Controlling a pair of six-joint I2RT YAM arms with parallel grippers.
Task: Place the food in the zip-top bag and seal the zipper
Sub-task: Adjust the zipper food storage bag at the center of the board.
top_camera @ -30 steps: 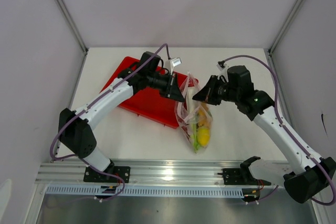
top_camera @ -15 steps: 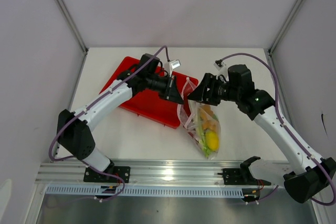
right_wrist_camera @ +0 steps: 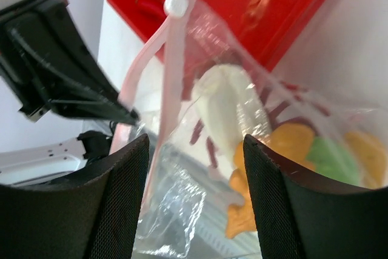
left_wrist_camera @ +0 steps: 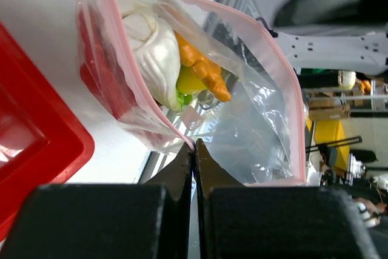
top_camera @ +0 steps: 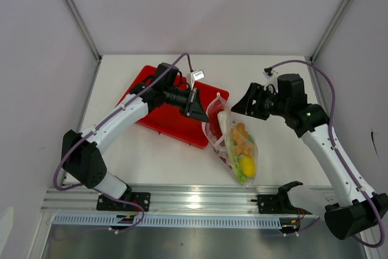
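The zip-top bag [top_camera: 238,147] hangs and rests on the white table with its mouth open. My left gripper [top_camera: 201,112] is shut on the middle of the left side of the pinkish-red zipper [left_wrist_camera: 285,71], pinched at the jaw tips [left_wrist_camera: 194,147]. Food shows through the plastic: a white leek stalk [left_wrist_camera: 151,47], red chillies [left_wrist_camera: 103,74], an orange ruffled piece [top_camera: 241,136] and a yellow fruit [top_camera: 247,165]. My right gripper [top_camera: 237,108] stands open just right of the bag's mouth, touching nothing. From the right wrist, the bag [right_wrist_camera: 230,119] lies beyond the spread fingers [right_wrist_camera: 121,198], and the white slider [right_wrist_camera: 176,5] sits at the strip's far end.
The red tray [top_camera: 160,119] lies on the table behind and left of the bag, under my left forearm. An aluminium rail [top_camera: 194,201] runs along the near edge. Side walls close in the table on the left, right and back.
My right gripper has opened, let go of the bag's mouth and drawn back to the right. The bag has sagged lower and swung rightward. The left gripper keeps its pinch.
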